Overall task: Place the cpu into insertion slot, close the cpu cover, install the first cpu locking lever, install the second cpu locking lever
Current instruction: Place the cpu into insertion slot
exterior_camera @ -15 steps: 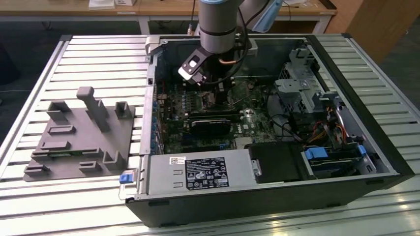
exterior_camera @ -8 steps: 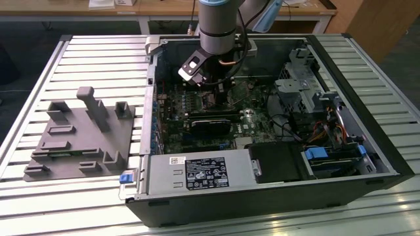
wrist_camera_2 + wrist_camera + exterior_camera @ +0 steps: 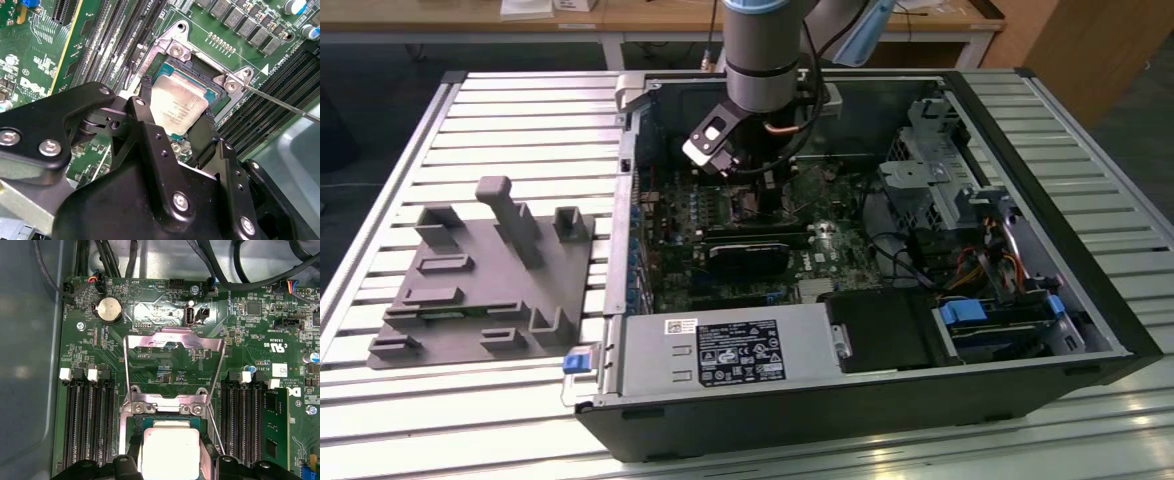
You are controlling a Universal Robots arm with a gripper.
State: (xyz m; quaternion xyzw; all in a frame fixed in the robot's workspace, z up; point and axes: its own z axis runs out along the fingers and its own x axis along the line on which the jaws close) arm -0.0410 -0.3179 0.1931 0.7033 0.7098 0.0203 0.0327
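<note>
The cpu (image 3: 177,102), a small square chip with a silvery top, lies in the insertion slot (image 3: 199,70) on the green motherboard. In both wrist views my gripper (image 3: 176,114) straddles the chip, its black fingers (image 3: 144,97) pressed against two opposite edges. The cpu (image 3: 170,447) shows between the fingers (image 3: 210,452), inside the insertion slot (image 3: 165,418). The cpu cover (image 3: 150,342), a silvery frame with a cut-out centre, stands flipped open beyond the slot. A thin metal lever rod (image 3: 280,102) sticks out beside the slot. In the exterior view the gripper (image 3: 744,192) reaches down into the open computer case.
Long black memory slots (image 3: 90,430) flank the socket on both sides. A black fan card (image 3: 754,250) lies just in front of the gripper, with cables (image 3: 987,265) and drive bays at the exterior view's right. A grey fixture block (image 3: 480,270) sits on the slatted table.
</note>
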